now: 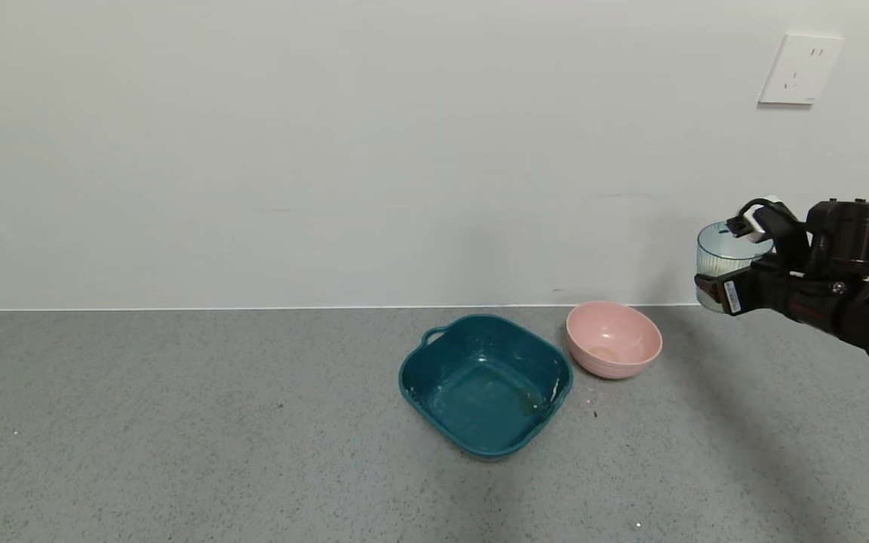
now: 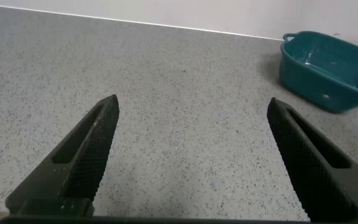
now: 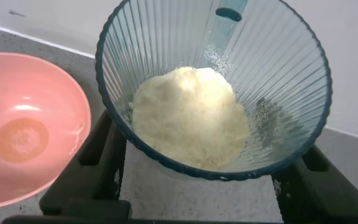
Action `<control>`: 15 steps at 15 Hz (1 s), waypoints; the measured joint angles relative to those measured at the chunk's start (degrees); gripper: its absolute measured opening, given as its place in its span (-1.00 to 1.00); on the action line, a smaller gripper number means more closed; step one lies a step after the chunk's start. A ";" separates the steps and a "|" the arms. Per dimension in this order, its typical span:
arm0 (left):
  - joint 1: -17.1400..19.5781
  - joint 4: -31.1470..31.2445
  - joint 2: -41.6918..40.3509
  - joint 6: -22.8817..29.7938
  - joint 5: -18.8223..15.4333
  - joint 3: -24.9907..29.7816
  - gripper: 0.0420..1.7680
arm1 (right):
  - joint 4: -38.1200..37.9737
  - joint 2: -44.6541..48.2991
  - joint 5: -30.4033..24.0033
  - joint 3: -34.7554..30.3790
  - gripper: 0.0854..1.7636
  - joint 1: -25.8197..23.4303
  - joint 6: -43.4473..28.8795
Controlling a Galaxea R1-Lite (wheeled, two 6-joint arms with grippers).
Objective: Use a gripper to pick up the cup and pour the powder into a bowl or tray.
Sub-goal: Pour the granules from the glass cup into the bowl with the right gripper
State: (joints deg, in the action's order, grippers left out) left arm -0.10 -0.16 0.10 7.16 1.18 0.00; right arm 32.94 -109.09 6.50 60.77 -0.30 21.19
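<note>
My right gripper (image 1: 721, 280) is shut on the ribbed pale blue-green cup (image 1: 723, 253) and holds it upright in the air at the far right, to the right of the pink bowl (image 1: 614, 339). In the right wrist view the cup (image 3: 278, 74) sits between the black fingers (image 3: 98, 158), with a heap of white powder (image 3: 191, 115) inside; the pink bowl (image 3: 23, 130) lies below and to one side, with a thin trace of powder at its bottom. My left gripper (image 2: 192, 106) is open and empty over bare counter.
A dark teal square tray (image 1: 486, 383) with handles sits just left of the pink bowl; it also shows in the left wrist view (image 2: 328, 70). The grey speckled counter (image 1: 178, 422) runs to the white wall. A wall socket (image 1: 799, 69) is high on the right.
</note>
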 joint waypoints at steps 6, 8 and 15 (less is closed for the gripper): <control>0.00 0.00 0.00 0.00 0.00 0.00 0.94 | 0.49 -1.73 3.56 1.44 0.50 2.91 12.19; 0.00 0.00 0.00 0.00 0.00 0.00 0.94 | 0.60 -2.51 5.68 2.49 0.50 3.58 16.35; 0.00 0.00 0.00 0.00 0.00 0.00 0.94 | 1.87 -5.02 8.80 5.83 0.50 4.71 31.48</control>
State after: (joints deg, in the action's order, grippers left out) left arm -0.10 -0.16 0.10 7.16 1.18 0.00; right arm 34.80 -114.12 15.30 66.60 4.40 52.66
